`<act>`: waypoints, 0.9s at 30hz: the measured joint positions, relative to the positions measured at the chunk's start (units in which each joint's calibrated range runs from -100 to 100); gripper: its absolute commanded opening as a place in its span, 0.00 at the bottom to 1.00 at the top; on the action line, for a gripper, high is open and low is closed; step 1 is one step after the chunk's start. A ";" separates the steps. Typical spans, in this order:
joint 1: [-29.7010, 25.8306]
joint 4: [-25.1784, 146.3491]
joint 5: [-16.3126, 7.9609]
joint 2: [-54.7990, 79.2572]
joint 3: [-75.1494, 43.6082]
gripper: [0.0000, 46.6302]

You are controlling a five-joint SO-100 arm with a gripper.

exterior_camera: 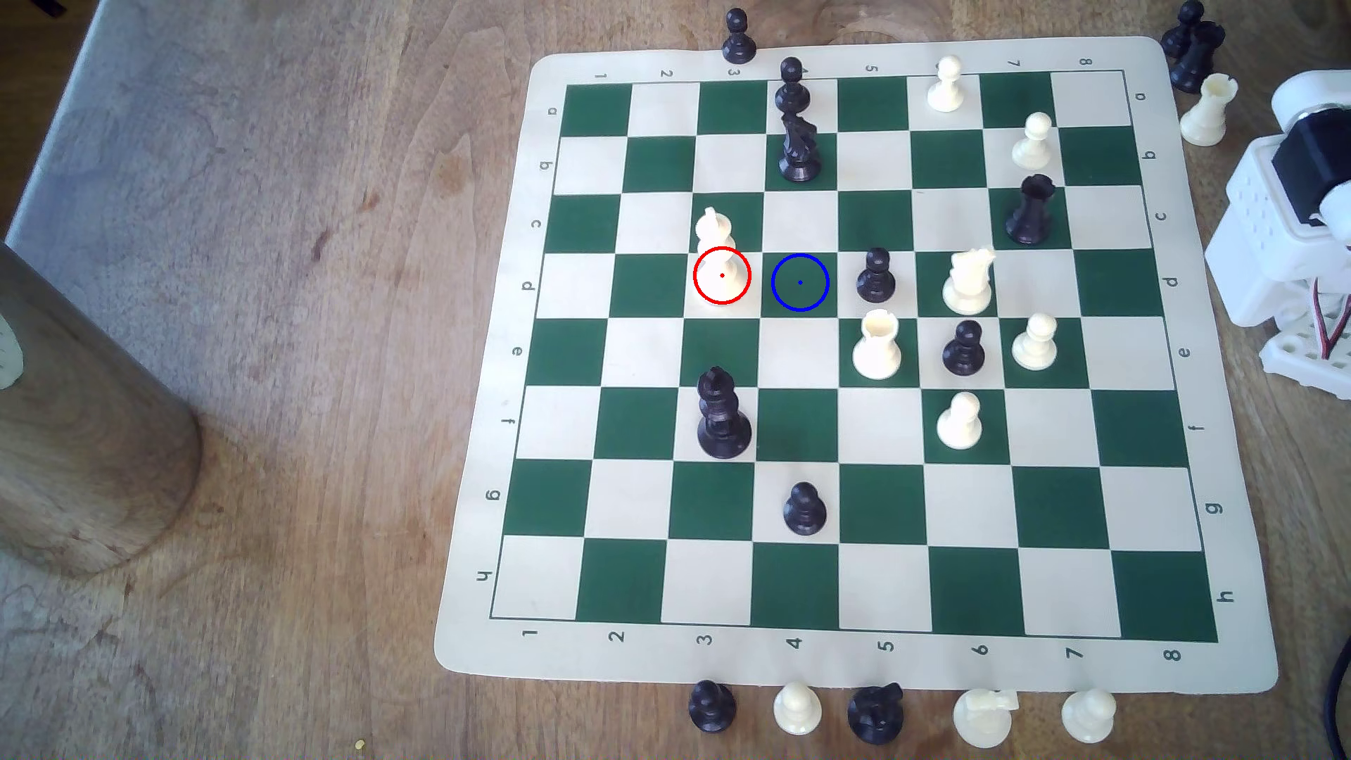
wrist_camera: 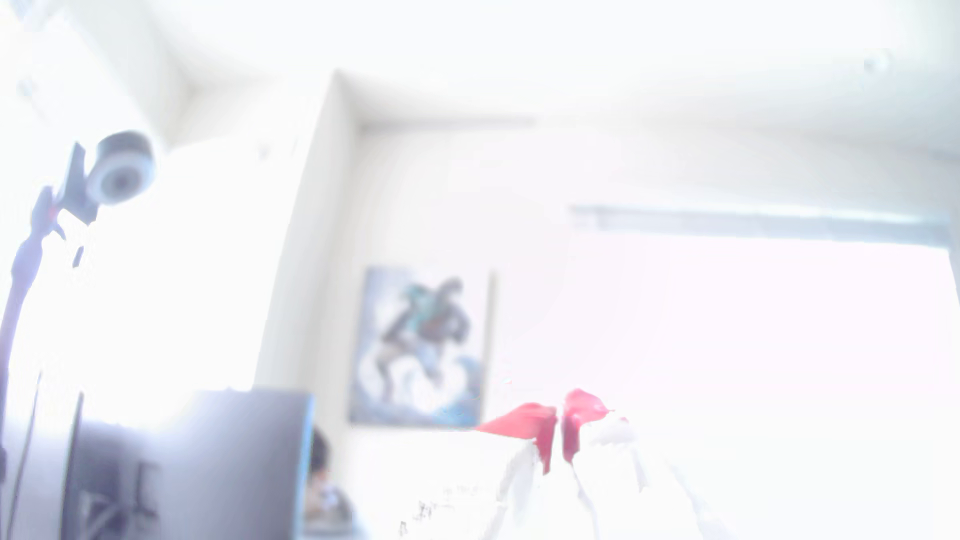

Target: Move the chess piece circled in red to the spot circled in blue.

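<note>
Bishop [exterior_camera: 718,252]: cream-white, upright on the cream square d3 of the board [exterior_camera: 848,661], its base inside the red ring. All positions below are relative to the bishop, in the exterior view.

- Target [exterior_camera: 800,283]: the dark green square touching the bishop's square on the right, marked with a blue ring and centre dot. No piece stands on it.
- Black pawn [exterior_camera: 876,276]: same row, one square beyond the target on the right.
- Cream knight [exterior_camera: 969,281]: same row, further right, past the black pawn.
- Black queen [exterior_camera: 722,415]: same column, two rows below, upright.
- Cream rook [exterior_camera: 876,345]: one row below and to the right, near the black pawn.
- Arm [exterior_camera: 1294,219]: white, at the bench edge, well apart to the right, off the board.

Wrist view: overexposed and blurred. Red-tipped jaws [wrist_camera: 560,431] stand nearly together with a narrow slit between them, holding nothing. Beyond them hangs a wall picture [wrist_camera: 421,345].
</note>
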 measured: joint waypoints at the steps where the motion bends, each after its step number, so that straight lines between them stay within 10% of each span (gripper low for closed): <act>1: 1.11 7.57 0.00 0.08 -3.71 0.00; 14: 8.70 59.84 -2.98 18.77 -28.11 0.05; 27: 4.65 80.64 -7.08 51.19 -50.34 0.16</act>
